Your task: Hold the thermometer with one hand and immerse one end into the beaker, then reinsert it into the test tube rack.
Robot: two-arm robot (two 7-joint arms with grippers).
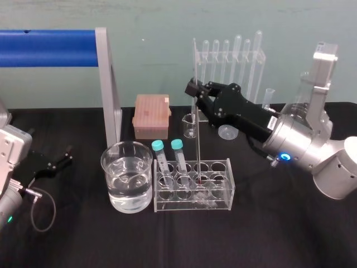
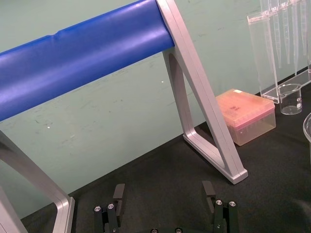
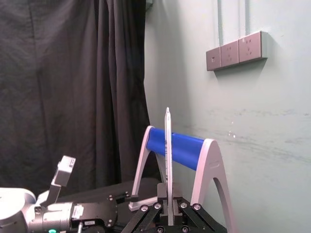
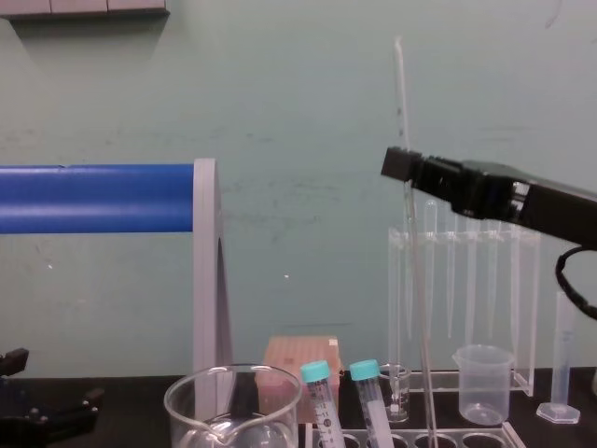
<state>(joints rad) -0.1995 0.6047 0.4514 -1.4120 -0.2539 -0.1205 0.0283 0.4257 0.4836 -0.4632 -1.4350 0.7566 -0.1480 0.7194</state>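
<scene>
A pale teal wall [image 1: 167,22] with sockets [image 3: 236,51] meets a black curtain [image 3: 63,87].

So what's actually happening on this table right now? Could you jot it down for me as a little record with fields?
Right hand: shut on the thermometer, gripping it high up
Thermometer position: upright, lower end in a hole of the test tube rack
Beaker: left of the rack, holds water, nothing dipped in it
Rack contents: two teal-capped tubes at its left end
Left hand: open, parked far to the left, holding nothing
</scene>
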